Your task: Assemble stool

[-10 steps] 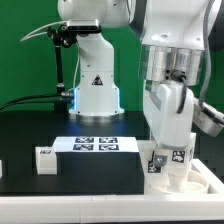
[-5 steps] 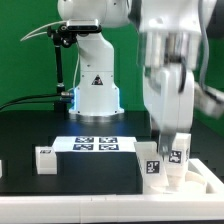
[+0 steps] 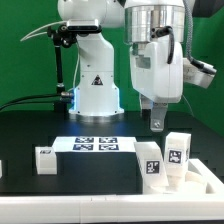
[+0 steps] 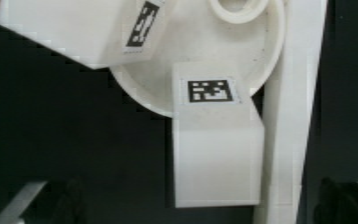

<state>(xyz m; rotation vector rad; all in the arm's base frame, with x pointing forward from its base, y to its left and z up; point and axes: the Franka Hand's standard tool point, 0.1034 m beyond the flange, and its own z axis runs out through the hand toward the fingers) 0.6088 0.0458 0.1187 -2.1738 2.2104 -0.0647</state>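
our end effector (image 3: 156,124) hangs in the air, released and holding nothing. in the wrist view its dark fingers (image 4: 25,200) stand wide apart at the edges of the picture, with no part between them.

the stool parts sit below the end effector. the round seat disc (image 3: 200,180) lies flat on the black tabletop (image 3: 100,185), under the end effector and a little toward the exterior view's right. two legs stand upright on it: the first leg (image 3: 150,162) almost straight below the fingers, and the second leg (image 3: 178,152) just beside it toward the exterior view's right. both show their square tags to the camera, and neither touches the end effector.

the third leg (image 3: 45,158) lies on the tabletop well apart from the end effector, toward the exterior view's left. the marker board (image 3: 95,143) lies flat between that leg and the end effector, lower than the fingers.

in the wrist view a tagged leg (image 4: 211,150) stretches away beneath the end effector, with a white block (image 4: 78,30) beyond it that also bears a tag. a long white strip (image 4: 297,120) runs alongside the tagged leg; we cannot tell what it belongs to.
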